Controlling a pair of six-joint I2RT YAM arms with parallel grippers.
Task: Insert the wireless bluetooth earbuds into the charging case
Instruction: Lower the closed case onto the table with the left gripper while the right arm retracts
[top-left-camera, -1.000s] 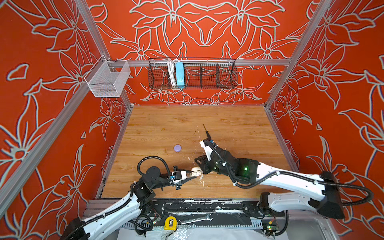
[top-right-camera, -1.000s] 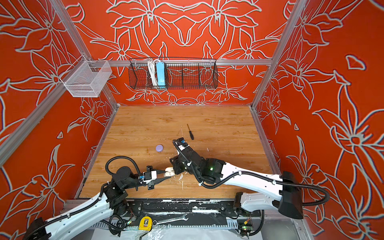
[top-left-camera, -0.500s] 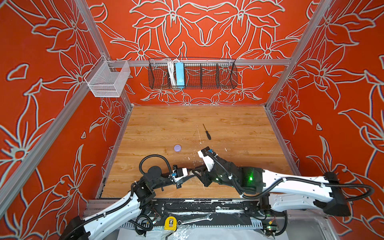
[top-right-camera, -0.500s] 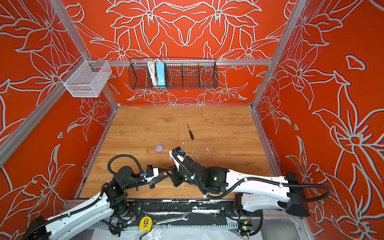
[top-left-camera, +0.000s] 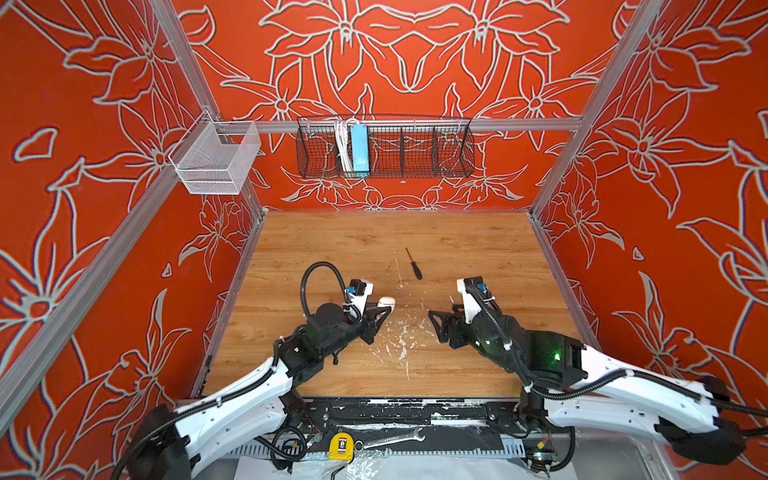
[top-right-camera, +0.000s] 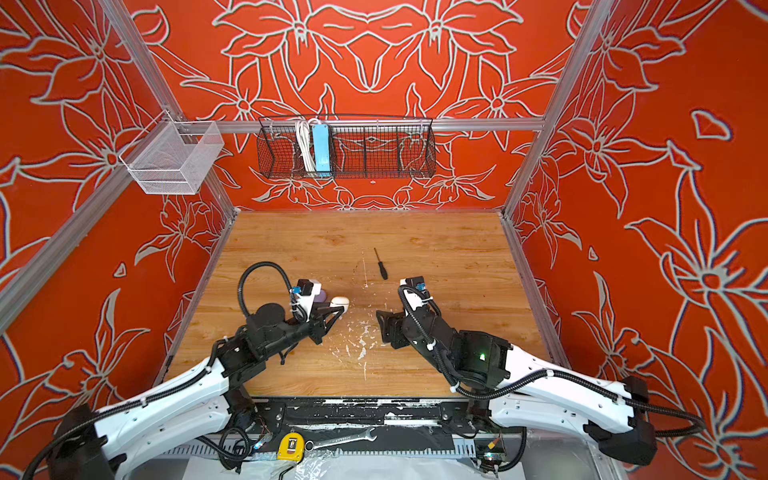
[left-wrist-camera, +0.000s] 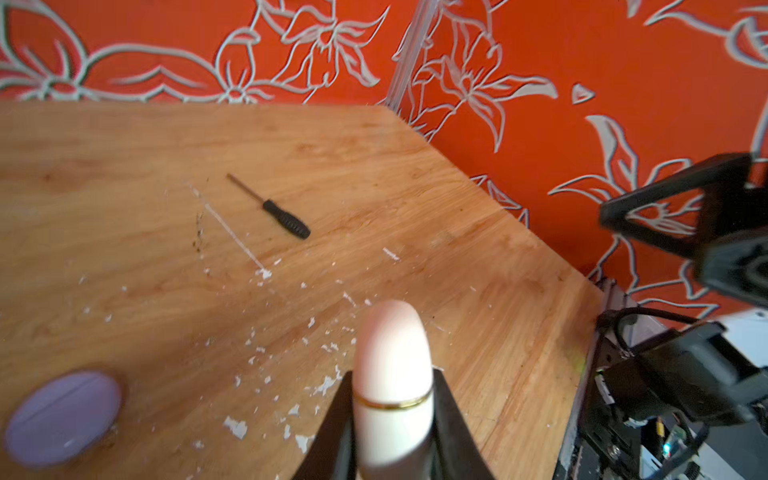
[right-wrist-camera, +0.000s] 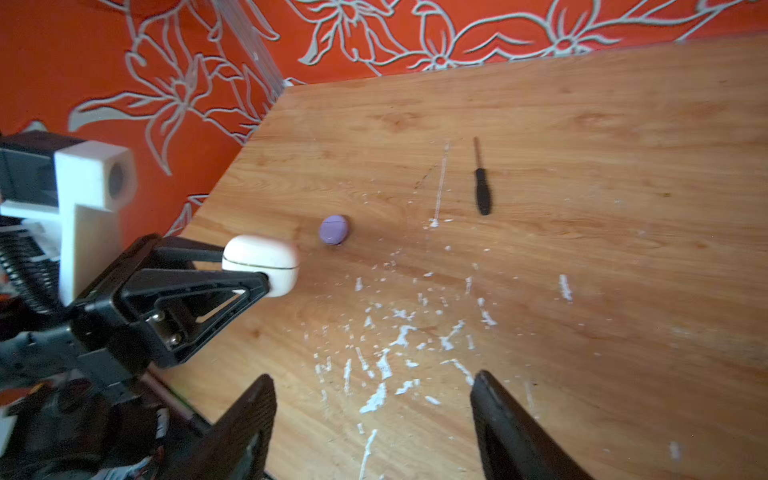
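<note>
At the front rail a yellow tape measure (top-left-camera: 340, 444) and a wrench (top-left-camera: 390, 438) are noted. Just beyond, the right gripper (right-wrist-camera: 370, 384) is seen with its jaws set wide apart and nothing between them; it is poised over a patch of white flecks (right-wrist-camera: 399, 332) on the desk (top-left-camera: 457, 249). Opposite it, across the flecked patch, the left gripper (top-left-camera: 383, 309) is found clamped on the cream-white charging case (left-wrist-camera: 392, 357). The case is gripped from both sides at about its gold seam, and its rounded end projects past the fingertips. The lid is shut, so the contents are hidden. Whether the case clears the desk cannot be told. The two grippers are kept well apart, and the case is not touched by the right one. A lavender charging case (right-wrist-camera: 333, 229), also closed, is recorded lying on the desk just beyond the left gripper and near the held case, touched by neither gripper. Farther back, near the middle of the desk, a small black screwdriver (top-left-camera: 414, 264) is observed lying flat. On the back wall a black wire basket (top-left-camera: 415, 158) is hung, with a blue power strip (top-left-camera: 359, 147) stood in it. A white mesh basket (top-left-camera: 216, 158) is mounted at the left corner.
</note>
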